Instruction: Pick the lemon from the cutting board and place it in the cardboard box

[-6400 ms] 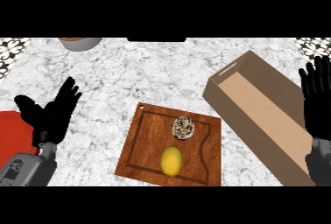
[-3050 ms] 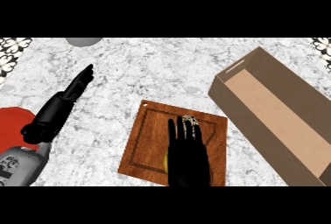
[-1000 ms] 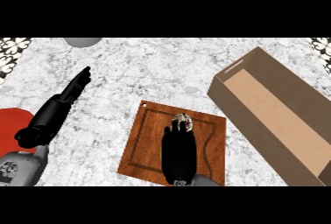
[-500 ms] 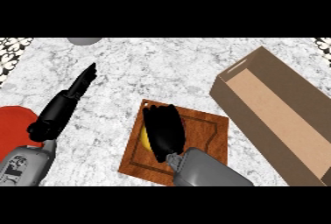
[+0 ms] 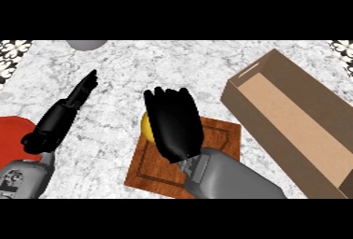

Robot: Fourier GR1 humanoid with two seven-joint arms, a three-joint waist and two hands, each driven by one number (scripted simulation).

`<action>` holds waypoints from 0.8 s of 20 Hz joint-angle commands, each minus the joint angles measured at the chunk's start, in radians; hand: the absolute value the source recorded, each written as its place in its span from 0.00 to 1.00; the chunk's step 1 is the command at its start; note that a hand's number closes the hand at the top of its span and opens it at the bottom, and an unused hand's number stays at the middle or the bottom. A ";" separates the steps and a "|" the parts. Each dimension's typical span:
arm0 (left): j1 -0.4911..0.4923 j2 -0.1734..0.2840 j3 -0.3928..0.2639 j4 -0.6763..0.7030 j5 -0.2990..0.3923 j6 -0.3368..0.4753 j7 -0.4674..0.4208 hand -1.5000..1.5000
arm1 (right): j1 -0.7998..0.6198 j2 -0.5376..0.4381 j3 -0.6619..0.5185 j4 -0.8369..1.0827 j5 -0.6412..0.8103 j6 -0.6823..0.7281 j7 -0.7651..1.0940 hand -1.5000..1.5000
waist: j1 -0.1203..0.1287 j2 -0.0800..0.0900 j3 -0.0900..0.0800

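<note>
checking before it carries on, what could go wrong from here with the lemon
The right robot hand hides most of the lemon, so how it is held cannot be checked; it could slip on the way. The cardboard box is narrow and stands off to the right, so the lemon might catch its near wall or rim.

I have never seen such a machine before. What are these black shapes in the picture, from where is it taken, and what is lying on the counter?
The picture is taken from the robot's head, looking steeply down at a marble counter. The black shapes are its two hands, each on a grey forearm that comes in from the lower edge. The right hand is curled round a yellow lemon, mostly hidden, with only a sliver showing at the hand's left side. Under it lies a wooden cutting board. At the right lies an open cardboard box, where the lemon should go. The left hand rests open at the left. A red object shows at the left edge and a grey round thing at the top.
</note>
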 commanded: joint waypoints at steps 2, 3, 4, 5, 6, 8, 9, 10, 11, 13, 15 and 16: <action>0.008 -0.015 0.000 0.011 -0.020 0.010 -0.021 0.50 | -0.047 -0.019 -0.187 -0.101 0.041 -0.038 0.110 1.00 | -0.011 0.000 0.000; 0.033 -0.020 -0.002 -0.001 -0.022 0.016 -0.027 0.50 | -0.051 -0.018 -0.214 -0.087 0.063 -0.058 0.136 1.00 | -0.003 0.000 0.000; -0.010 -0.014 0.002 -0.016 -0.001 -0.003 0.027 0.50 | -0.077 -0.016 -0.268 -0.125 0.039 -0.026 0.162 1.00 | -0.009 -0.002 0.001; 0.007 -0.010 0.014 -0.013 -0.006 0.005 0.014 0.50 | -0.053 -0.020 -0.262 -0.160 0.073 -0.027 0.206 1.00 | -0.010 -0.003 0.000; 0.032 0.008 0.021 -0.018 0.001 -0.024 -0.011 0.50 | -0.054 -0.021 -0.266 -0.179 0.093 -0.004 0.230 1.00 | -0.005 -0.002 0.000; -0.012 -0.003 0.022 0.009 -0.014 -0.016 0.002 0.50 | -0.009 -0.092 -0.344 -0.183 0.076 -0.038 0.174 1.00 | -0.009 0.002 0.000; -0.009 -0.007 0.034 0.009 -0.006 -0.018 -0.002 0.50 | -0.030 -0.095 -0.380 -0.184 0.069 -0.009 0.180 1.00 | -0.005 0.002 0.000; 0.010 -0.025 0.009 -0.004 -0.030 -0.002 0.004 0.50 | -0.011 -0.118 -0.402 -0.202 0.068 0.005 0.180 1.00 | -0.005 0.001 0.000; 0.025 -0.037 0.007 0.024 -0.042 -0.004 -0.059 0.50 | -0.034 -0.110 -0.439 -0.144 0.066 -0.036 0.157 1.00 | 0.000 0.004 0.000; -0.039 -0.034 0.019 0.028 -0.029 -0.017 0.013 0.50 | -0.076 -0.172 -0.543 -0.133 0.012 -0.003 0.109 1.00 | -0.003 0.004 0.000; -0.013 -0.035 0.020 -0.014 -0.032 -0.025 0.037 0.50 | 0.005 -0.199 -0.561 -0.173 -0.002 0.001 0.082 1.00 | 0.000 0.002 0.000; -0.007 -0.040 0.026 -0.018 -0.035 -0.028 0.027 0.50 | -0.039 -0.212 -0.574 -0.135 0.017 0.018 0.076 1.00 | 0.003 0.003 0.000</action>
